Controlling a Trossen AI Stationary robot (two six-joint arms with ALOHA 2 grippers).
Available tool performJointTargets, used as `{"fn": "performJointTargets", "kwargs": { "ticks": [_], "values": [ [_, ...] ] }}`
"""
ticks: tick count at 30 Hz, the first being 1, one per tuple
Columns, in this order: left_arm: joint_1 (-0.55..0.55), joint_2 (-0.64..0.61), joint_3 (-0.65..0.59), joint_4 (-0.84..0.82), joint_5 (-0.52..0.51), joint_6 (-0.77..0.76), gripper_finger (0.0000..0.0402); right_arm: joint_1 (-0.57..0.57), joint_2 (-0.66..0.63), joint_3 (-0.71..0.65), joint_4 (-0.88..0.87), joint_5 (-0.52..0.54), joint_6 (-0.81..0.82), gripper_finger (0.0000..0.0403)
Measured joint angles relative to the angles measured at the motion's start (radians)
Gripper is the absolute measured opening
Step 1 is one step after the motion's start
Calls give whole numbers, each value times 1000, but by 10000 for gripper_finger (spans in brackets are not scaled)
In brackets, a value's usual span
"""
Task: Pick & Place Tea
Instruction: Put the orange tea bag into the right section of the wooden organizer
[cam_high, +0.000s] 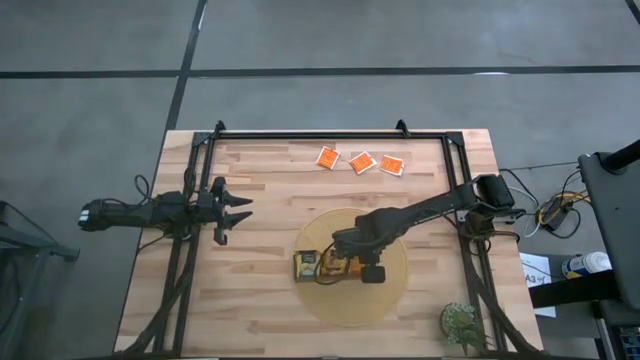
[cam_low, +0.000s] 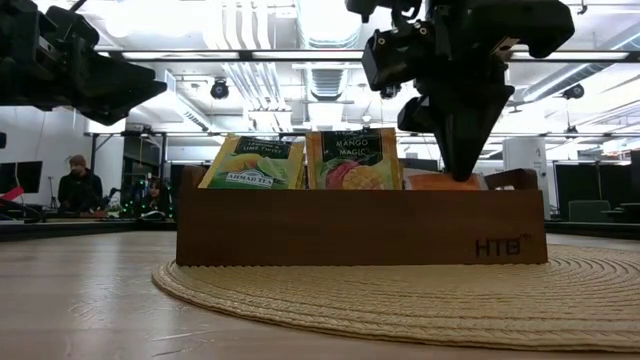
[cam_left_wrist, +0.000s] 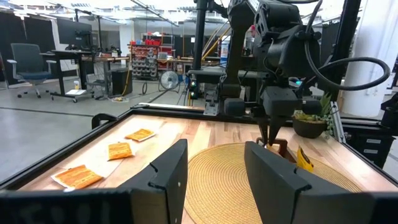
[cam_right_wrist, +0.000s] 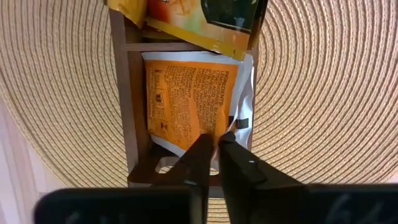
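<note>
three orange sachets (cam_high: 362, 161) lie flat in a row at 12 o'clock; others (cam_low: 300, 160) stand upright at table centre.

Overhead, table-level, two wrist cams

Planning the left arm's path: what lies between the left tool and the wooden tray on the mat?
In the high view, only bare tabletop and the woven mat's edge lie between the left tool and the tray; no sachets.
</note>
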Motion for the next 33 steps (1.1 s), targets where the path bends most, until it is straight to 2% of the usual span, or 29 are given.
{"fn": "performJointTargets", "kwargs": {
  "ticks": [3, 10, 16, 28, 33],
  "values": [
    [0, 0, 0, 0, 0, 0, 153, 0, 0, 0, -1, 0, 2, 13],
    [0, 0, 0, 0, 0, 0, 153, 6, 0, 2, -17, 21, 16, 9],
    [0, 0, 0, 0, 0, 0, 153, 28, -1, 2, -82, 144, 23, 8],
    [0, 0, 0, 0, 0, 0, 153, 68, -7, 2, -83, 350, 27, 8],
    [0, 0, 0, 0, 0, 0, 153, 68, -15, 2, -87, 370, 26, 8]
  ]
}}
